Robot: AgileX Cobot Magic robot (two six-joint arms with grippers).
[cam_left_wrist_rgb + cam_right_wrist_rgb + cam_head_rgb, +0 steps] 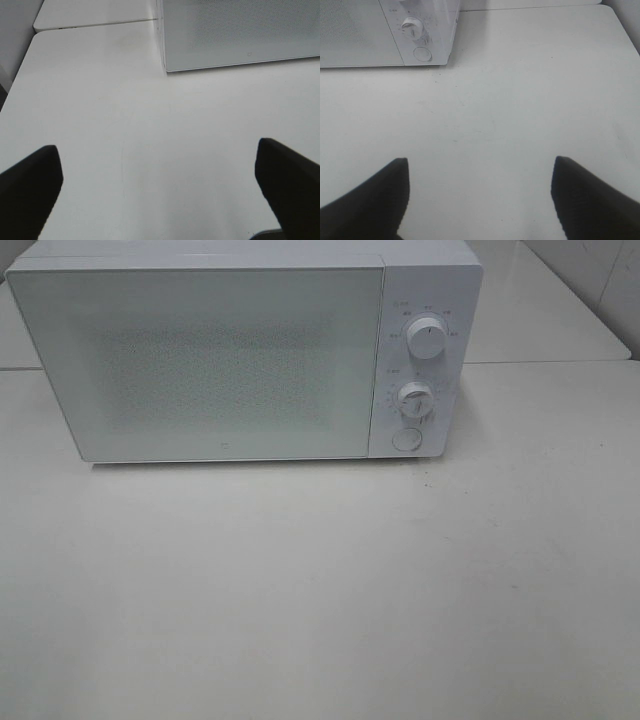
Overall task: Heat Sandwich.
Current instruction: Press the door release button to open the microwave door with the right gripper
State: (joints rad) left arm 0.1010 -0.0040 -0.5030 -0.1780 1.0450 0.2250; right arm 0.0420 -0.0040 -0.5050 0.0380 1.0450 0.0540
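Both grippers stand released and hold nothing: the left gripper (157,150) has its two dark fingers (30,190) spread wide over bare tabletop, and the right gripper (481,162) has its two fingers (590,200) parted as well, a little less wide

Counted: one white microwave (200,360), one frosted door (190,365) that is closed, two round dials and one round button (406,439), all on one white table (320,590). From the high camera the microwave sits at twelve o'clock on the table, with the control panel at three o'clock of the door. The upper dial (427,340) is at twelve o'clock of the lower dial (414,398), and the button is at six o'clock of that

Neither arm shows in the high view. Each wrist camera looks down and forward over its gripper, which hangs above the table, well apart from the microwave; the left one faces the door's lower corner, the right one the control panel

Where the sandwich lies I cannot tell: no view shows it, and the frosted door hides the inside
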